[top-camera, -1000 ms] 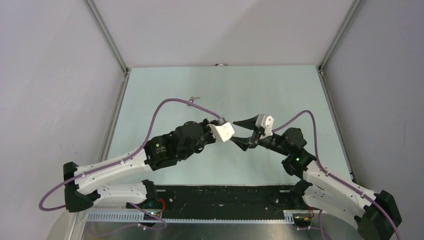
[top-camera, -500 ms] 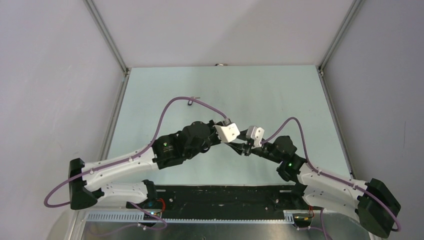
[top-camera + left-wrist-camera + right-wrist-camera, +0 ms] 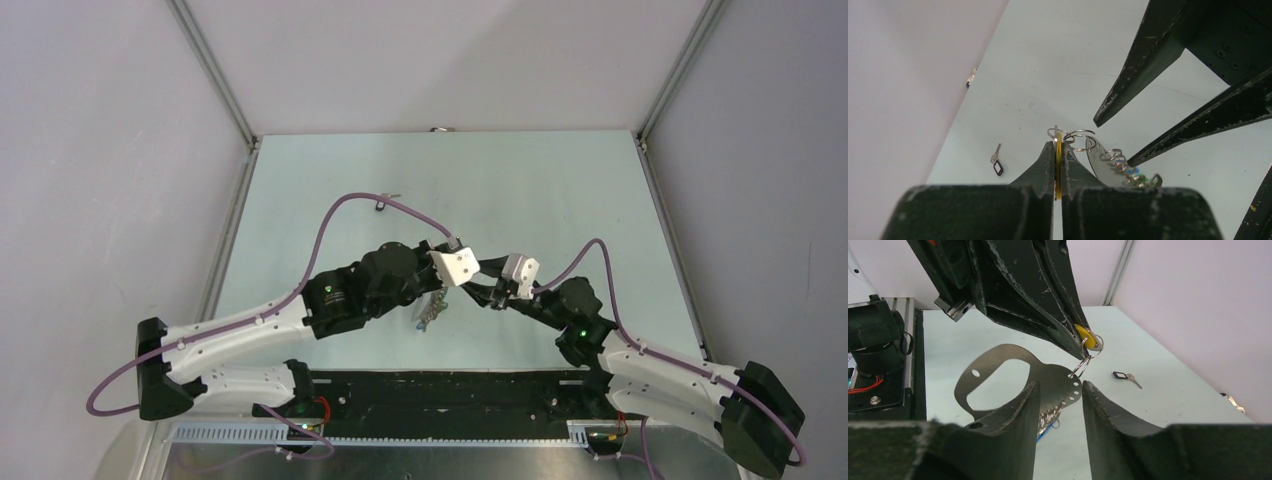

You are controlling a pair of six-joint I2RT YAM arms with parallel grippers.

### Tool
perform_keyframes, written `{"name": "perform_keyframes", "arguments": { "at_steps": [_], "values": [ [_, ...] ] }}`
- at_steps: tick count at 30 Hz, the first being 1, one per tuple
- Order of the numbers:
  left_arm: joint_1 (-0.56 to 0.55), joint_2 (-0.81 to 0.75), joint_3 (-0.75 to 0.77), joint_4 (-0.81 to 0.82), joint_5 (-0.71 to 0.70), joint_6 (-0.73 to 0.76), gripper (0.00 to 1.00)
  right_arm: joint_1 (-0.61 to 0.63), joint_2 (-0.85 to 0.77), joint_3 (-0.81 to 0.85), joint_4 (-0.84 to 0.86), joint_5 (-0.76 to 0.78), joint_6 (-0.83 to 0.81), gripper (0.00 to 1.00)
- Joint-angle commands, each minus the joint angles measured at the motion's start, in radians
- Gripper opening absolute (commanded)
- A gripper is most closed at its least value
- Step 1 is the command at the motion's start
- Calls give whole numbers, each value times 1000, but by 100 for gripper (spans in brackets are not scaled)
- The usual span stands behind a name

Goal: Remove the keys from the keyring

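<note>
On the pale green tabletop (image 3: 560, 190), left of centre and toward the far edge, a loose black-headed key (image 3: 997, 163) lies flat. A second loose key (image 3: 437, 129) sits at the middle of the far edge, hard against the back wall.

Above the middle of the tabletop, nearer the front edge, the left gripper (image 3: 1057, 145) is clamped tight on a yellow key tag (image 3: 1083, 335), its jaws pressed flat against both faces of the disc. Small split rings (image 3: 1071, 136) link the tag to the keyring (image 3: 998, 357), a flat grey metal loop with a row of holes along one edge. It hangs clear of the surface below the left claw. More keys (image 3: 1134, 172), showing blue and green, dangle in a bunch from rings along the same perforated edge.

To the right, the right gripper (image 3: 1061, 386) meets it tip to tip. Its jaws are parted to a middling gap that straddles the perforated edge. From these angles it is not clear whether either finger actually touches the metal
</note>
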State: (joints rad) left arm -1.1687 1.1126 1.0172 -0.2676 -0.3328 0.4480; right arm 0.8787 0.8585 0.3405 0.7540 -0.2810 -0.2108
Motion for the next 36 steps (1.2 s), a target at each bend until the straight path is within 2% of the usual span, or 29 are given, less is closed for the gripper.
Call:
{"name": "perform_keyframes", "arguments": {
  "at_steps": [1,5,7,10,15,19,26,29,36],
  "values": [
    [1,-17,16,59,17,-22,0,10,21,3,65,17,-3,37],
    [1,-36,11,57,51,-22,0,11,45,7,70,48,-2,22],
    [1,-45,10,56,57,-23,0,9,48,10,69,65,0,19],
    [0,-56,10,53,60,-24,0,9,50,12,65,98,1,28],
    [1,-57,20,45,33,-30,0,8,24,10,38,117,-9,32],
    [5,-33,47,21,-11,-45,0,9,-8,-3,36,86,-15,36],
    [16,-8,78,-6,-26,-75,0,24,-21,-10,41,35,-17,51],
    [26,-8,83,-7,-15,-85,0,41,36,-2,58,45,-21,52],
    [32,-26,86,-16,-31,-86,0,75,64,9,55,71,-40,46]
  ]
}}
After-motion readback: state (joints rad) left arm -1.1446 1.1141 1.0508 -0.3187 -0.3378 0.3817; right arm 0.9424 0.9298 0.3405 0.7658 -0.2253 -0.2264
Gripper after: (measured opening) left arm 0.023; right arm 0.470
